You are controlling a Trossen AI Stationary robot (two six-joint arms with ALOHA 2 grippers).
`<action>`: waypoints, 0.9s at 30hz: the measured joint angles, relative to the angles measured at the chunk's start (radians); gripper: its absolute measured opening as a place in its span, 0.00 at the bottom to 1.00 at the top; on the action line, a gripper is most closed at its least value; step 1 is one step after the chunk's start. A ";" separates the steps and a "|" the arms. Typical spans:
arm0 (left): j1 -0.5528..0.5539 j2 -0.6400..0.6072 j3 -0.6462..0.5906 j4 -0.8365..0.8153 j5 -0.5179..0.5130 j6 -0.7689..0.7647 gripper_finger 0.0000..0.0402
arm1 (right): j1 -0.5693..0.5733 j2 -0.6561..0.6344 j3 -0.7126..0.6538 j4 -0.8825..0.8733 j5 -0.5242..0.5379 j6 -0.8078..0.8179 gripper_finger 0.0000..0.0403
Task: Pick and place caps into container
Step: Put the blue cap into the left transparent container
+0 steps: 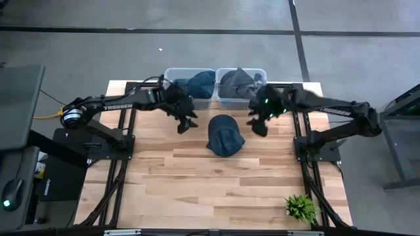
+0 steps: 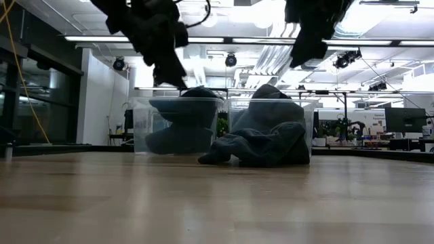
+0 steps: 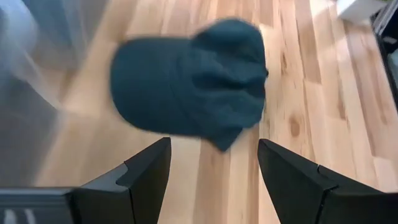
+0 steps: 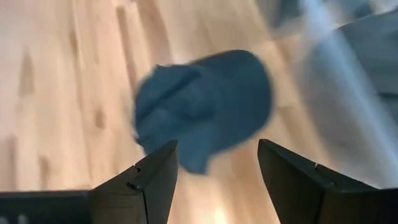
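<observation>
One cap left on table, both grippers above it, empty.

Cap (image 1: 225,135) lies just in front of two bins (image 1: 215,84). Left gripper (image 1: 186,122) and right gripper (image 1: 258,123) flank it, fingers spread, nothing held. Risk: both descending on one cap could collide, or snag only a fabric fold and drop it.

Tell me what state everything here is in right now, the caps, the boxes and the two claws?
Cap on the table: lying loose on the wood, not held.
Left container: holds a blue cap.
Right container: holds a grey cap.
Left gripper: open, empty, raised beside the loose cap.
Right gripper: open, empty, raised on its other side.
</observation>
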 joint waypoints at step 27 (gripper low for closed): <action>-0.205 0.084 -0.357 0.746 -0.227 -0.212 0.59 | 0.498 0.235 -0.391 0.777 0.580 0.064 0.52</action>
